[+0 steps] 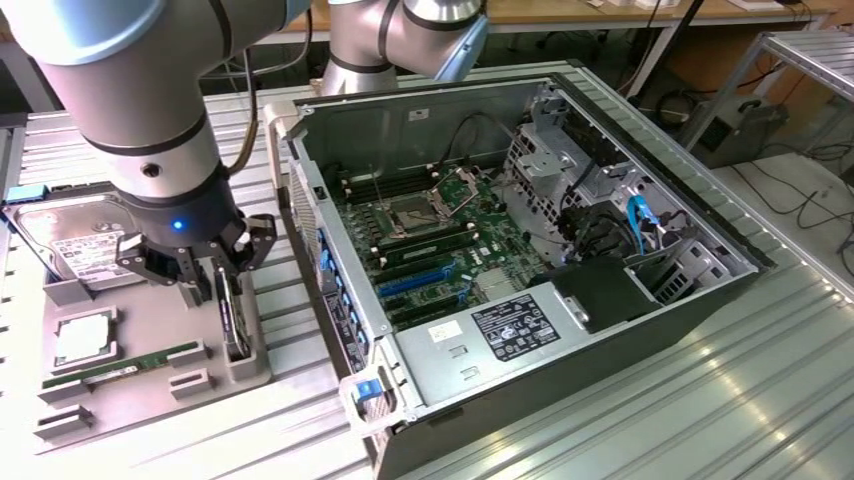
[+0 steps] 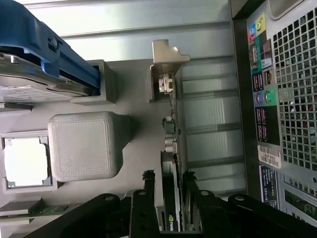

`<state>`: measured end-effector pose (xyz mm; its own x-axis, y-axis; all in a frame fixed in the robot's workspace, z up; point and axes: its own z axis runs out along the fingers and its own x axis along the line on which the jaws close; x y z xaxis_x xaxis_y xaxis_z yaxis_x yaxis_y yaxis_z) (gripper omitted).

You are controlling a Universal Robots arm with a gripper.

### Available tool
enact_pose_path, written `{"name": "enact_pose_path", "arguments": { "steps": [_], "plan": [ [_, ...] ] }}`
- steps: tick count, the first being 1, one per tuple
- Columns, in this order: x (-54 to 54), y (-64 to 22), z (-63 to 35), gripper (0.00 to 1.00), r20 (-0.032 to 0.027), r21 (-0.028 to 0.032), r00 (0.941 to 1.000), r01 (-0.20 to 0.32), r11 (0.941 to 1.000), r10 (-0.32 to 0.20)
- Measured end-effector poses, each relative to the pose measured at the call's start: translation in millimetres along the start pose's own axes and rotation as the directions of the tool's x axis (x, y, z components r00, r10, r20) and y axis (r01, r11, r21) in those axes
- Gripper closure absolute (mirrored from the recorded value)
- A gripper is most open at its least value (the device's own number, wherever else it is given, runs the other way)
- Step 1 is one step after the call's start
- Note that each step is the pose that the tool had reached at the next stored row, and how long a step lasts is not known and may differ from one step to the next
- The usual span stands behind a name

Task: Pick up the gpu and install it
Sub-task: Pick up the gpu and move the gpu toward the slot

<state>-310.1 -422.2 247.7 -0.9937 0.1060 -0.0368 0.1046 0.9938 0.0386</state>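
A: What is the end effector (image 1: 220, 290) (image 2: 168, 174) doing?

B: It is released, jaws part open. It is low over the gpu (image 1: 236, 322) (image 2: 172, 158), with one finger (image 2: 148, 191) on each side of the card's upper edge. I cannot tell whether either finger touches the card.

A: And where is the gpu?

B: It stands on its long edge in a slot of the grey holder tray (image 1: 134, 390) (image 2: 133, 99), on the side of the tray nearest the computer case (image 1: 400, 130) (image 2: 287, 99). In the wrist view its metal bracket (image 2: 167, 54) is at the end farthest from the fingers.

A: What else sits in the tray?

B: A hard drive (image 1: 80, 240) (image 2: 49, 54) in a blue carrier, a square processor (image 1: 83, 337) (image 2: 26, 161) and a slim green memory stick (image 1: 120, 365) (image 2: 29, 210), all on the side away from the case.

A: And the case?

B: It lies open on its side just beside the tray, towards the exterior view's right, with the green motherboard (image 1: 441, 250) facing up. Tray and case both rest on the ribbed metal worktop (image 1: 667, 420) (image 2: 148, 29).
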Motion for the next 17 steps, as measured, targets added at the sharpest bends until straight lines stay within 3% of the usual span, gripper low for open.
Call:
{"name": "enact_pose_path", "arguments": {
  "steps": [17],
  "plan": [
    [-0.1, -0.1, 3.7, 0.64, 0.0003, -0.0001, 1.0, -0.001, 1.0, 0.001]
  ]
}}
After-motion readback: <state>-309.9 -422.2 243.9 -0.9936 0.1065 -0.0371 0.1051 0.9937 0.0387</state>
